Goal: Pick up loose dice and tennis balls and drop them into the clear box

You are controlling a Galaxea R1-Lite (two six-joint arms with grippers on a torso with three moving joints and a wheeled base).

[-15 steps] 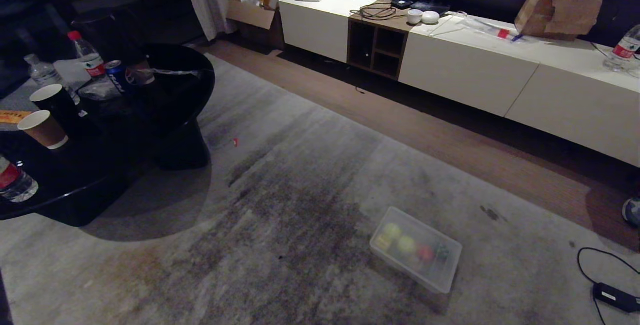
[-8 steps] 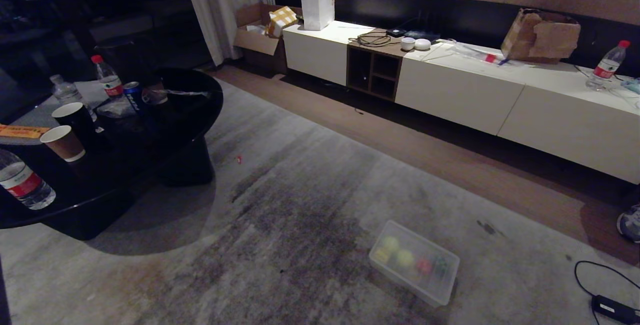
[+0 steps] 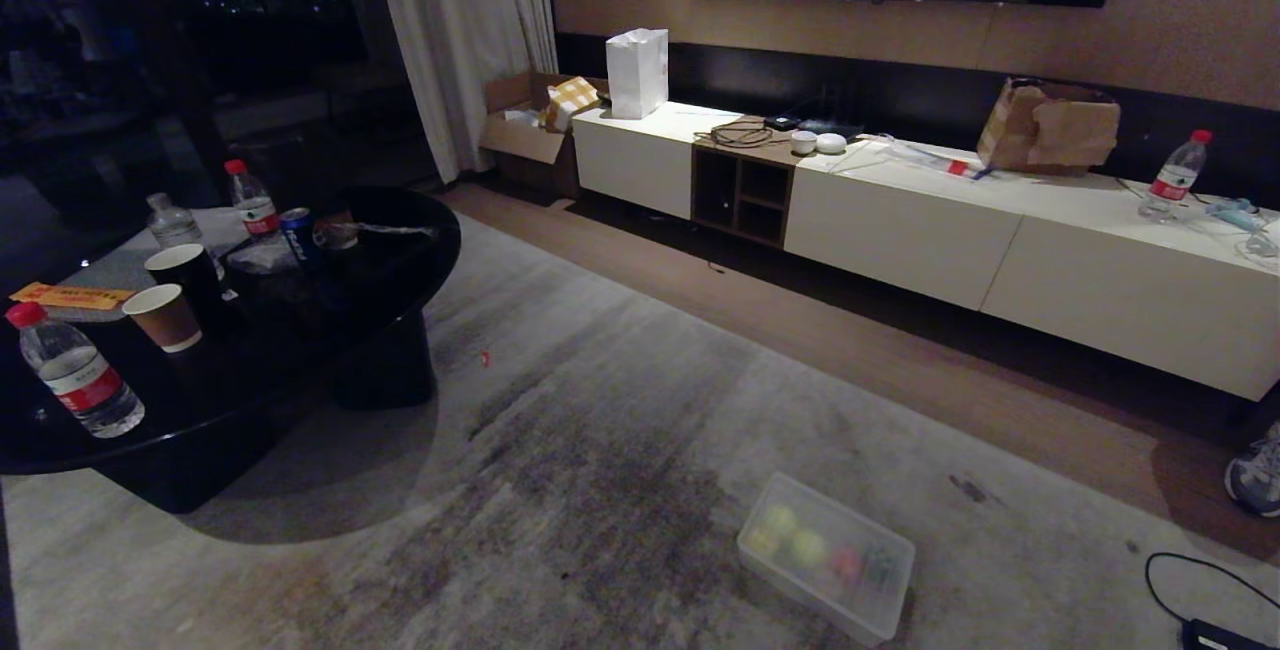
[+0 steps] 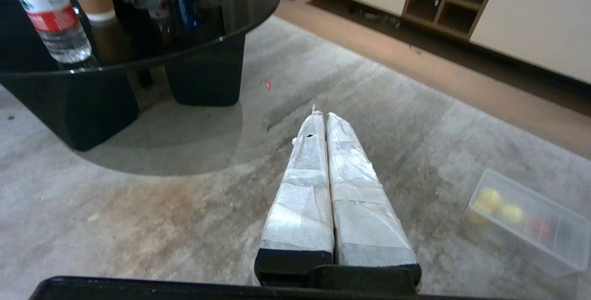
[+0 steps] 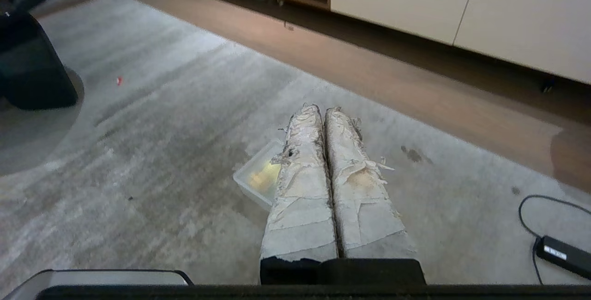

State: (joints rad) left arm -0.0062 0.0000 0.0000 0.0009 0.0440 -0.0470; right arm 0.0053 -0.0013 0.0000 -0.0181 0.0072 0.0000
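Clear box [image 3: 826, 558] on rug [image 3: 600, 410], near its front edge; tennis balls [image 3: 793, 535], dice [image 3: 848, 562] inside. I see left gripper [image 4: 320, 116], right gripper [image 5: 323, 110] pressed together, empty. Balls light, fuzzy, squashy; dice stiff, slick: I'd pinch opposite faces.

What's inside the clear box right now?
In the clear box: two tennis balls, a yellow die, a red die and a dark green die. Anything beneath them is hidden.
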